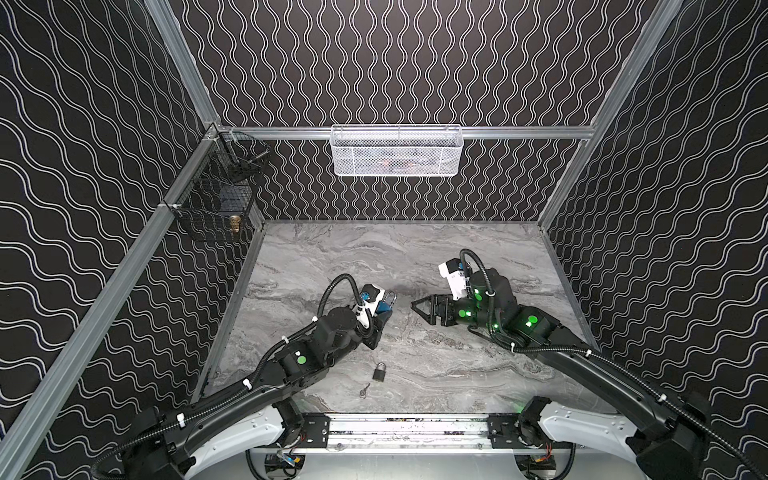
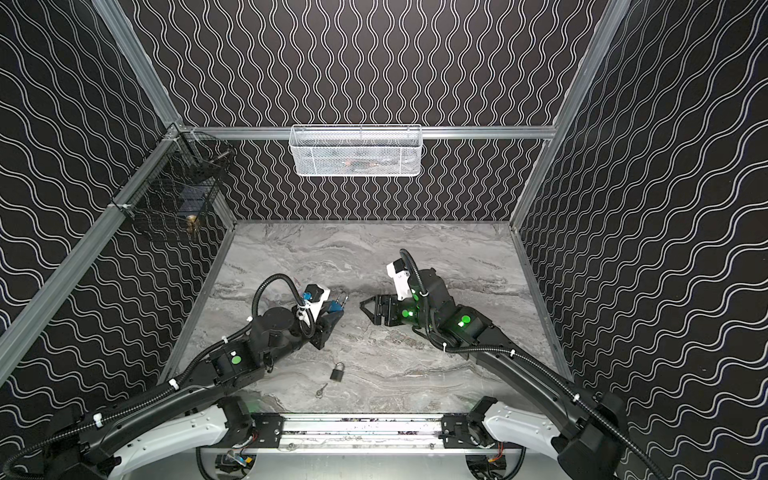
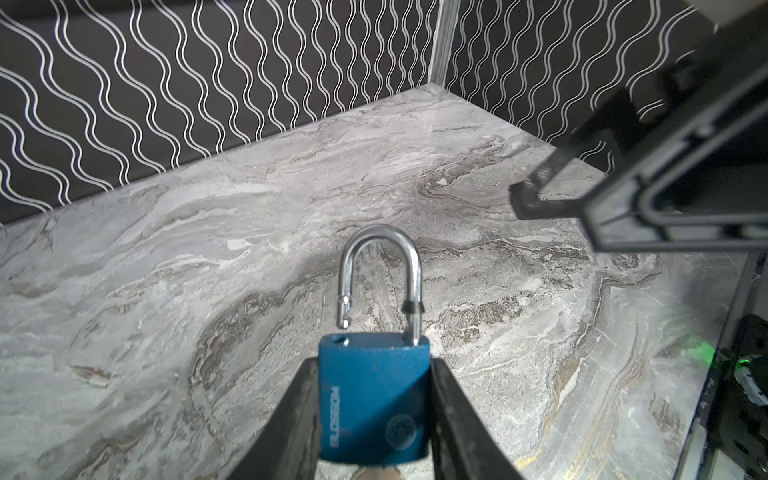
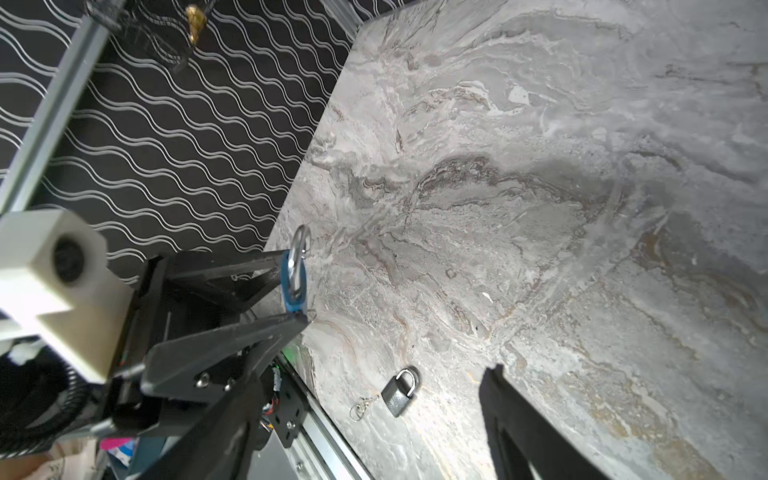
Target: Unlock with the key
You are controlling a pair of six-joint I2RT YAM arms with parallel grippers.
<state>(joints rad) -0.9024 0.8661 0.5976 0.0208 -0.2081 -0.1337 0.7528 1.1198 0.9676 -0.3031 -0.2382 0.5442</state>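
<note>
My left gripper (image 1: 388, 306) is shut on the body of a blue padlock (image 3: 374, 399) and holds it above the marble table (image 1: 415, 249). The silver shackle (image 3: 380, 249) stands up with one leg lifted clear of the body. A rounded bit of pale metal (image 3: 376, 473) pokes out under the body and looks like the key's head. In both top views the lock (image 2: 336, 306) shows at the left fingertips. My right gripper (image 1: 415, 306) hangs open a short way to the right of the lock, touching nothing. Both of its fingers (image 4: 511, 415) show in the right wrist view.
A grey padlock (image 1: 379, 371) lies shut on the table near the front, with a small key on a ring (image 1: 364, 390) beside it. A white mesh basket (image 1: 395, 151) hangs on the back wall. A black wire basket (image 1: 220, 195) hangs at the left.
</note>
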